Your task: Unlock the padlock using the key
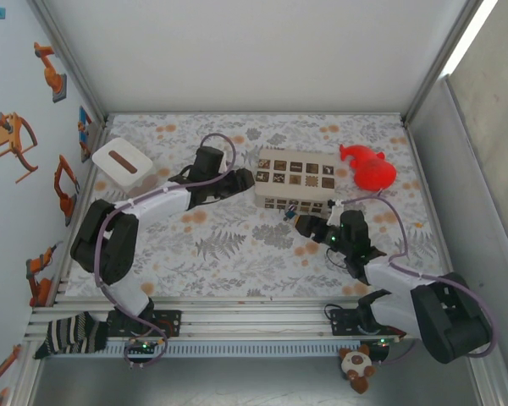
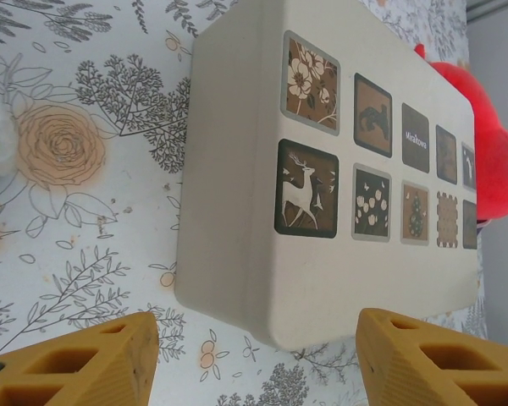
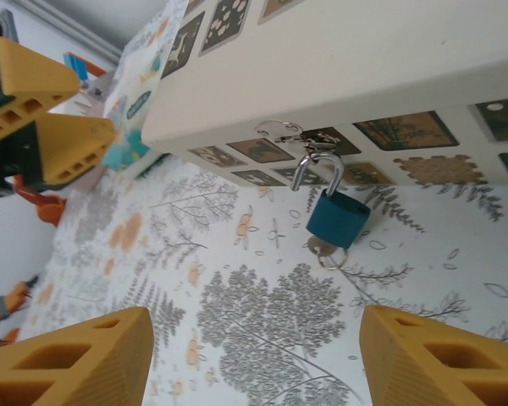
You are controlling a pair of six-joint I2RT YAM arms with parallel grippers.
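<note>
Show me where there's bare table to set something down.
Widest bare cloth: the near middle of the table, between the left arm and the right gripper, in front of the patterned box. A narrower strip runs behind the box along the far edge. Crowded: the box's near side, with the padlock; the red toy takes the far right.

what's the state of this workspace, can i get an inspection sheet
surface: floral cloth, flat, no spills seen
job's things: padlock hangs at the beige box front; key in its keyhole
clutter: red toy by the beige box's right end; white box far left; sock and plush past the near edge
grippers: left pincer open, facing the beige box; right pincer open, facing the padlock, holding nothing
cables: purple cables loop over both arms
surroundings: metal frame, white walls, stickers on the left wall
</note>
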